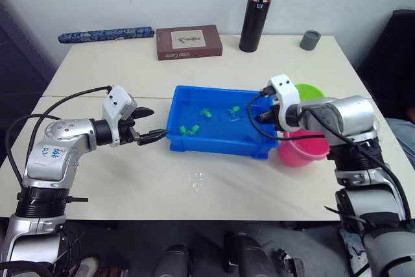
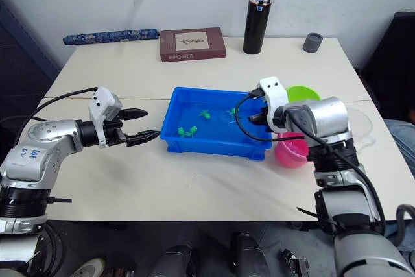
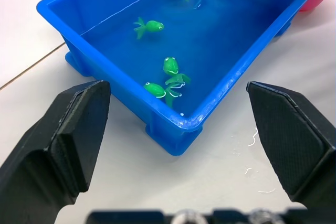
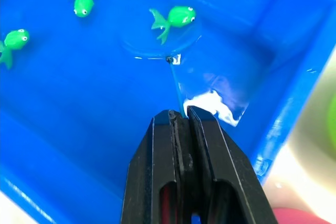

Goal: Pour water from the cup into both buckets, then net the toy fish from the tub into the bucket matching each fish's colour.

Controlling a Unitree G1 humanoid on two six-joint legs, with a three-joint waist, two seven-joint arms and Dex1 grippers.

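As laid out on the cream table (image 1: 130, 180), L to R:

1. Left gripper (image 1: 150, 124) – hovers just off the tub's L end, well above the table, fingers spread wide apart, nothing between them. Pads (image 3: 68, 145) frame the tub's near corner in the wrist view.
2. Small clear wet patch (image 1: 196, 180) – on the table in front of the tub, nearer the L end.
3. Tub (image 1: 188, 144) – bright blue, rectangular, centre of table, holds water.
4. Toy fish – all green as far as visible. Two close together at the L-front (image 1: 189, 130); one mid-tub (image 1: 206, 113); one toward the R-rear (image 1: 234, 109), lying over the net hoop.
5. Net (image 4: 160, 43) – hoop under the water in the tub's R part, one green fish (image 4: 176, 18) on it; thin handle runs up to the right gripper.
6. Right gripper (image 4: 180, 116) – over the tub's R end, fingers pressed together on the net handle.
7. Green bucket (image 1: 308, 90) – just R of tub, behind the right wrist.
8. Pink bucket (image 1: 301, 150) – R-front of tub, touching or nearly so; partly hidden by the arm.
9. Cup (image 2: 360, 128) – clear, far R beyond the right arm.

Rear of table, L to R: blue patterned roll (image 1: 107, 34), brown box (image 1: 189, 42), black flask (image 1: 257, 15), grey cap (image 1: 310, 39).
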